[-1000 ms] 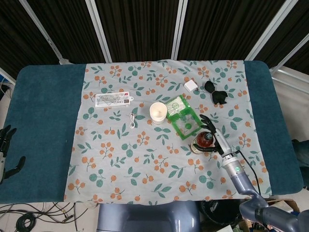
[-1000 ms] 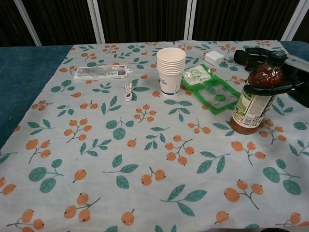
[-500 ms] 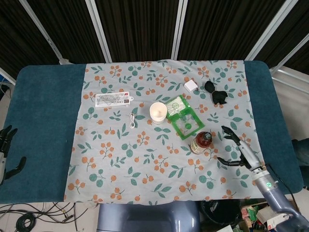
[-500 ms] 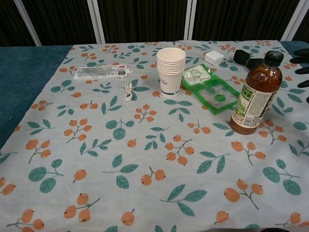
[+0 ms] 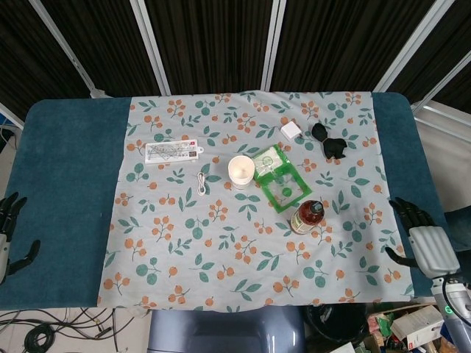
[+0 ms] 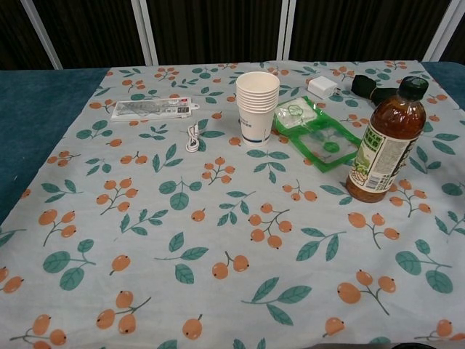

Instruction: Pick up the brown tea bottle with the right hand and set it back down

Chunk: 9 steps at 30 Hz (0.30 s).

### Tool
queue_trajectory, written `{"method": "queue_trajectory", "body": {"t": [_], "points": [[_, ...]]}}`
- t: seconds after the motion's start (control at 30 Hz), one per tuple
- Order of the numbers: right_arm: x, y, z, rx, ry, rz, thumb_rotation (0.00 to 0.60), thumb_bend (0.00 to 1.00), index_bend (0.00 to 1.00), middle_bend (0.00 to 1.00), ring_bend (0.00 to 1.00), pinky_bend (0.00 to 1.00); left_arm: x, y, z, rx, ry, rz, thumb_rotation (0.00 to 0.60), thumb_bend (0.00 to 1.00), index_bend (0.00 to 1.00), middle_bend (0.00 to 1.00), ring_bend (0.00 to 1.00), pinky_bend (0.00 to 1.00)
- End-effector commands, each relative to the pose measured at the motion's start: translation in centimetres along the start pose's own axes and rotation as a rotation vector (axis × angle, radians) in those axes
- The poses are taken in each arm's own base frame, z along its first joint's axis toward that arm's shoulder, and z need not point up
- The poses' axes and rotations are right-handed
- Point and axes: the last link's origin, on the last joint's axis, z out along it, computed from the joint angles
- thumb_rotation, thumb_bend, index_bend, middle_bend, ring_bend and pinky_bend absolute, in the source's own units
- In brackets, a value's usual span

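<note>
You had let go of the brown tea bottle [image 5: 309,215] a second earlier, and by this moment your right hand [image 5: 422,240] had drawn well clear of it — out to the right edge of the table [image 5: 66,191], fingers spread and holding nothing. In the chest view the hand no longer showed at all, where half a second before its fingertips were still at the frame's edge. The bottle stood upright on the floral cloth [image 6: 218,218], cap on, just beside the corner of the green packet [image 6: 317,134] and to the right of the stack of paper cups [image 6: 257,107] — the same spot it occupied while you gripped it. I'd judge the task finished: set down, released, hand withdrawn. Your left hand [image 5: 11,232] sat at the table's left edge, fingers apart and empty.
</note>
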Motion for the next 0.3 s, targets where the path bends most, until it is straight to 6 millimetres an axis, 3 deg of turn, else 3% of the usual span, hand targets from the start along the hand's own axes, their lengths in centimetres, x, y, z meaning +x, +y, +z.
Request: {"method": "queue_trajectory", "body": {"t": [0.03,0.3], "points": [[-0.8,0.0,-2.1,-0.062,0.106,-0.071,0.600,0.17,0.00,0.03,0.06,0.14,0.1,0.0,0.0,0.001,0.003,-0.001,0.600,0.37,0.02,0.00,0.00,0.00],[-1.0,-0.2,-3.2,-0.066,0.154,-0.099,0.600,0.17,0.00,0.03,0.06,0.14,0.0,-0.1,-0.1,0.000,-0.001,0.001,0.600,0.37,0.02,0.00,0.00,0.00]]}}
